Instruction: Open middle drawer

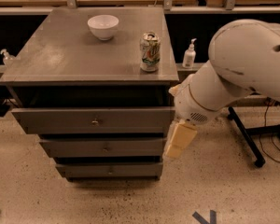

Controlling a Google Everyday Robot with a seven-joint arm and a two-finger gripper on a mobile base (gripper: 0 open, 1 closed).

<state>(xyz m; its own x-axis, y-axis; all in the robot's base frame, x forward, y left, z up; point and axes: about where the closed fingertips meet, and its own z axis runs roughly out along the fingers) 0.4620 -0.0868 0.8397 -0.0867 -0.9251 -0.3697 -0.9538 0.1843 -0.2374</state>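
The cream hand (pixel 179 139) hangs below the white arm (pixel 233 73); I cannot tell whether it is open or closed. Just to its left sits the middle drawer (pixel 84 147), with a wide, shallow, plain grey front and a small dull knob (pixel 106 149) at its centre.

On the grey flat cabinet top (pixel 60 55), the white round bowl (pixel 102 26) sits midway along the back edge, and the green-and-silver metal can (pixel 150 52) stands nearer the right edge, farther forward. Under the front edge, the wide grey middle drawer (pixel 102 147) lies between the grey top drawer (pixel 93 120) and the grey lowest drawer (pixel 109 170). The cream gripper (pixel 179 140) hangs below the front right corner, beside the middle drawer's right end.
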